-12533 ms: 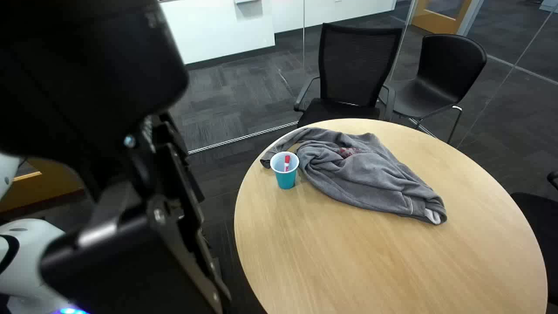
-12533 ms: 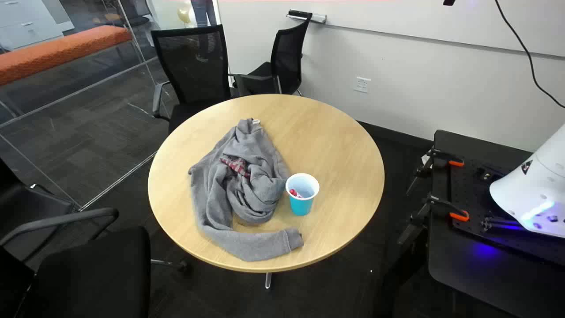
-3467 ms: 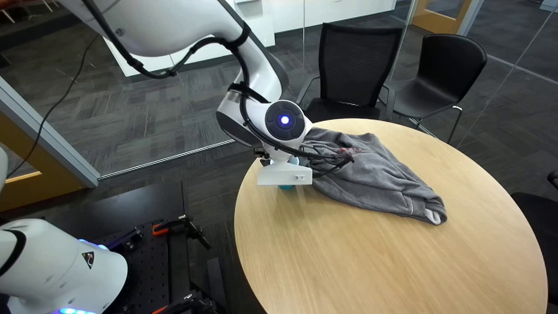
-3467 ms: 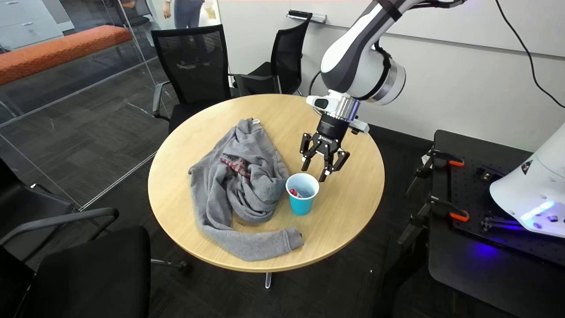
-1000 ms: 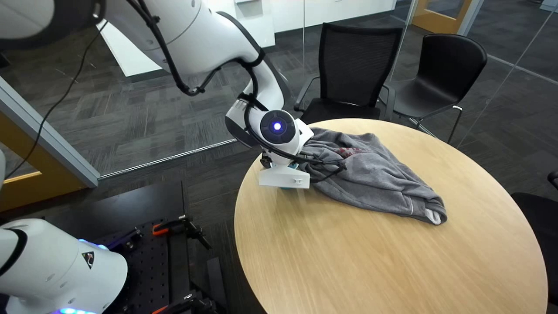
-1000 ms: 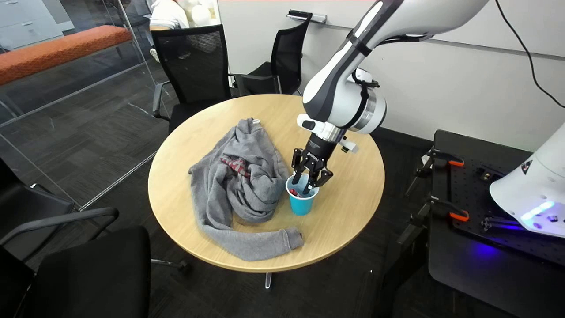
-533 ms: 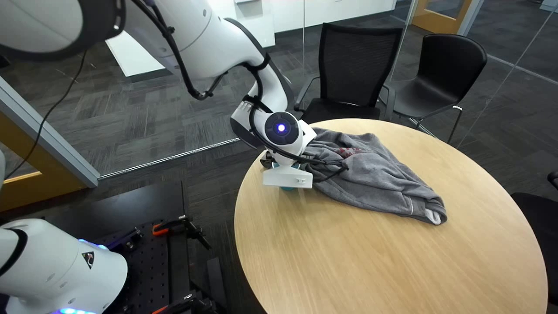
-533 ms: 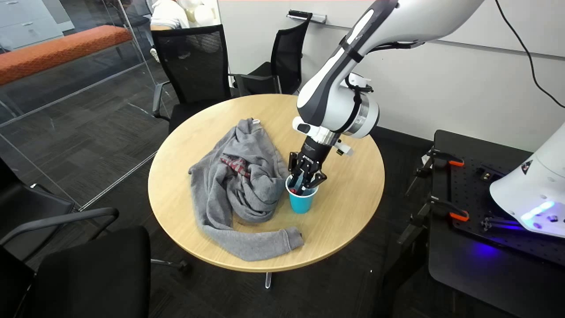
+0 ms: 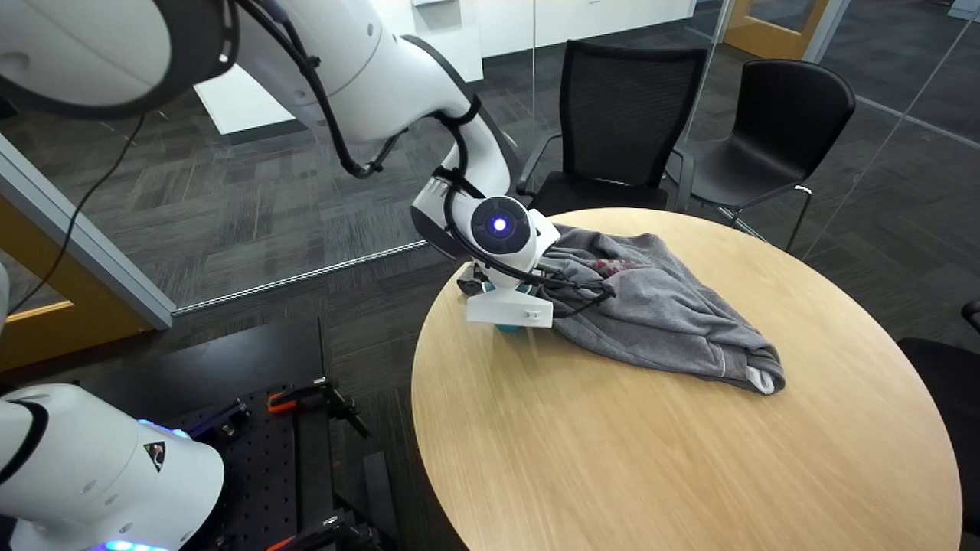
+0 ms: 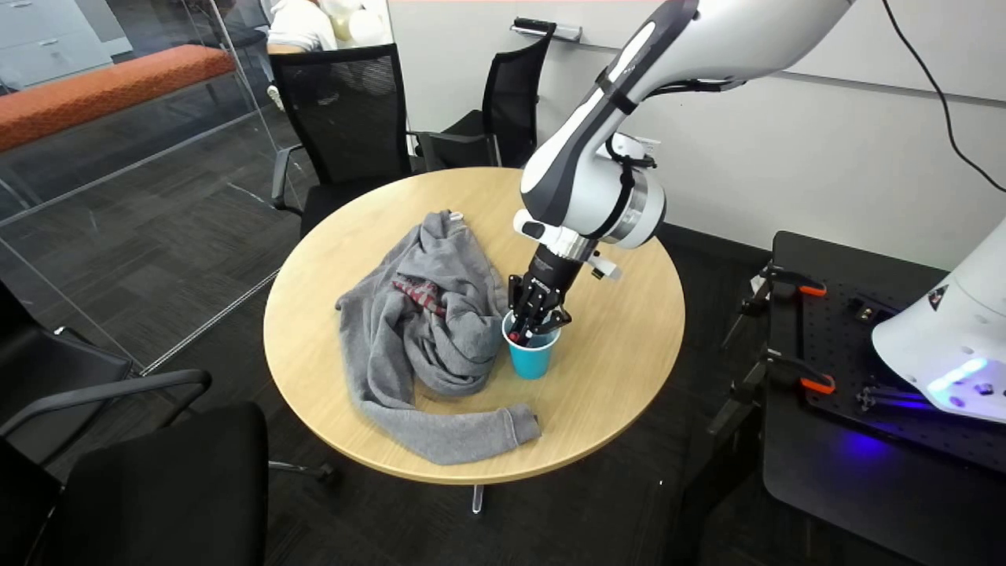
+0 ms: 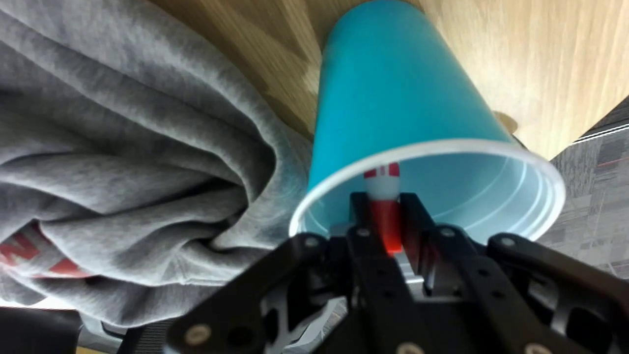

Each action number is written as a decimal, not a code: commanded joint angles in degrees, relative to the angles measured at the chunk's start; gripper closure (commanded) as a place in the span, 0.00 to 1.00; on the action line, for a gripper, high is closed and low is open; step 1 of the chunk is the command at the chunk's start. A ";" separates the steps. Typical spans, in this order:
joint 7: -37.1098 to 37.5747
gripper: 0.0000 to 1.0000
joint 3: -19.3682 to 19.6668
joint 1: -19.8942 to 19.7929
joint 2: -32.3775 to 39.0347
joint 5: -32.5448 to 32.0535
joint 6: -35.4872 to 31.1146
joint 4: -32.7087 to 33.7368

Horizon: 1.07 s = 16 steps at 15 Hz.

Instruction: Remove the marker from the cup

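Red end first: marker (image 11: pixel 385 216) held inside the cup (image 11: pixel 393 83)

The gripper (image 11: pixel 385 203) clamps the red end at the cup's mouth, while the white barrel points down inside; a grey sweatshirt (image 11: pixel 137 147) lies to the left in the wrist view. The marker looks light, stiff and probably slick, so that snug end grip suits a straight pull, though a loose cap could pop off. The cup, seemingly thin-walled and light, may ride along

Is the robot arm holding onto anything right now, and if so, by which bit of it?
Yes, the marker: the jaws are closed on the sides of its red end, while its white part points down into the cup.
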State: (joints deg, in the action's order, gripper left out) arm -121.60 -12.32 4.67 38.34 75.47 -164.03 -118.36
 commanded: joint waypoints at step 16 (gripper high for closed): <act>-25.42 0.95 -3.68 0.36 -9.94 32.19 -9.86 -4.19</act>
State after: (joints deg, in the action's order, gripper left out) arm -140.90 -16.07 4.68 33.44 100.67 -172.29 -119.50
